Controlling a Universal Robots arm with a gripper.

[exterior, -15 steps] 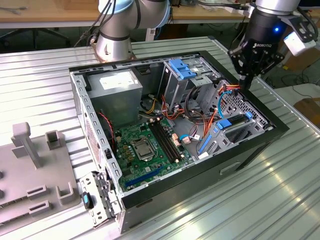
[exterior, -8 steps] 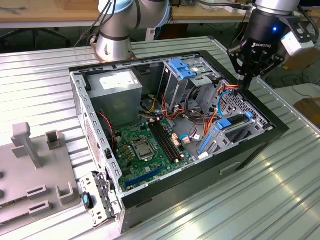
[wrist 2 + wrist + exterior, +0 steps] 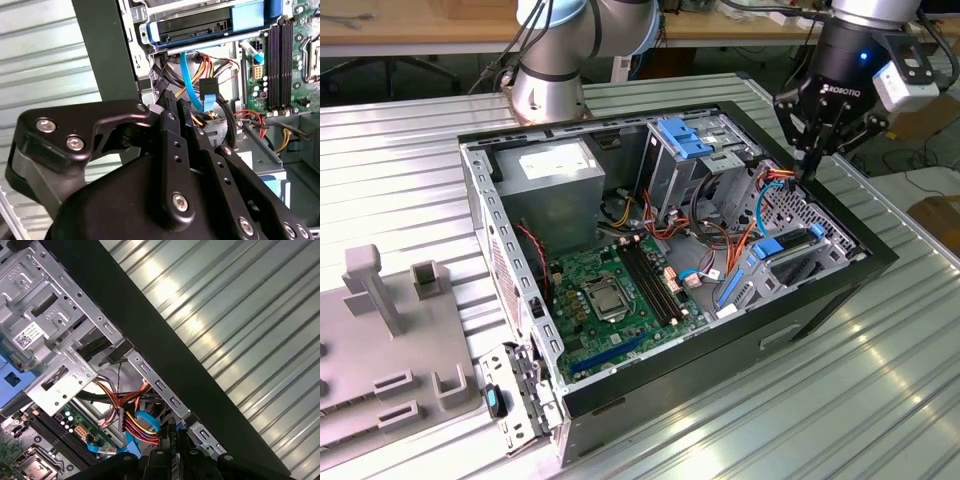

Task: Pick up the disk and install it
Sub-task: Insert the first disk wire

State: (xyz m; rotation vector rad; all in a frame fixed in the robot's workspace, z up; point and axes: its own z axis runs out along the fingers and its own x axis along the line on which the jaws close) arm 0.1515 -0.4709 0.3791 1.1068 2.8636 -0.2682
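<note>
Fingers [image 3: 811, 160] pinched nearly shut, apparently on something thin, my gripper [image 3: 811, 170] hovers over the computer case's [image 3: 620, 392] edge while the disk [image 3: 197, 24] lies in its bay inside, apparently seated, so I judge the installing nearly done.

Disk [image 3: 792, 258]: flat rectangular slab with a dark face and bright blue plastic rails on its edges. In the exterior view it sits inside the open computer case [image 3: 650, 375], in a low metal bay [image 3: 820, 240] against the case wall on the exterior view's right, just beside the green board [image 3: 620, 290]. In the second wrist view the disk [image 3: 197, 24] shows a dark narrow edge between blue rails, enclosed by the bay's metal.
</note>
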